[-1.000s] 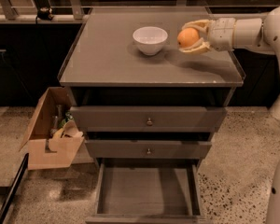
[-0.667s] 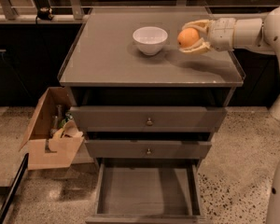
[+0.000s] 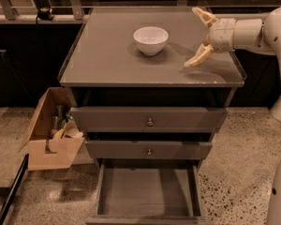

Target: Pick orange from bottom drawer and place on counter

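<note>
My gripper (image 3: pixel 195 37) is over the right side of the counter (image 3: pixel 103 55), to the right of the white bowl (image 3: pixel 151 40). Its two fingers are spread wide apart with nothing between them. The orange does not show anywhere in the view. The bottom drawer (image 3: pixel 150 191) is pulled out at the foot of the cabinet and its floor is bare. The two upper drawers with small knobs are closed.
An open cardboard box (image 3: pixel 51 135) with bottles and paper stands on the floor left of the cabinet. My white arm (image 3: pixel 271 32) reaches in from the right. A rail and dark cabinets run behind the counter.
My gripper held the orange over the counter's right side; now its fingers are spread open and the orange is no longer seen.
</note>
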`<state>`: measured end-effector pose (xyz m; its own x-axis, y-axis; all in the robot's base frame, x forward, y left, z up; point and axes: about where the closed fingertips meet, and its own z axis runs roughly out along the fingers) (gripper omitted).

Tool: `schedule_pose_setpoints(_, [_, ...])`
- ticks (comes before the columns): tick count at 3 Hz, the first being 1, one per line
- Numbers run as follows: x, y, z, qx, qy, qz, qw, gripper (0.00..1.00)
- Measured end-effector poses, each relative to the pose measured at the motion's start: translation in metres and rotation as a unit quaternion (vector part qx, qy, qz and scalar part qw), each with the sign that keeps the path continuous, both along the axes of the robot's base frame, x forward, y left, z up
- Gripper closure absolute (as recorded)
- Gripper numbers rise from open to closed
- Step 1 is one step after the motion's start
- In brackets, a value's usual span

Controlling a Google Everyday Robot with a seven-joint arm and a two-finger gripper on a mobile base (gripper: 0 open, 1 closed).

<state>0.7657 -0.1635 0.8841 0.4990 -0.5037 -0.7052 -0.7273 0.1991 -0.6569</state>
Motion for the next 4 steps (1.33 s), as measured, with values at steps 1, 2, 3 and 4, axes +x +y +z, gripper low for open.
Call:
schedule_pose_setpoints(1, [0.000, 0.000, 0.000, 0.000, 0.000, 0.000, 1.0000, 0.00])
schedule_pose_setpoints(2, [-0.002, -0.002, 0.007, 0.002, -0.016, -0.006, 0.9999, 0.00])
schedule_pose_setpoints(3, [-0.007, -0.009, 0.016, 0.002, -0.035, -0.022, 0.9991, 0.00])
schedule_pose_setpoints(4, [-0.007, -0.009, 0.014, 0.003, -0.034, -0.024, 0.9991, 0.00])
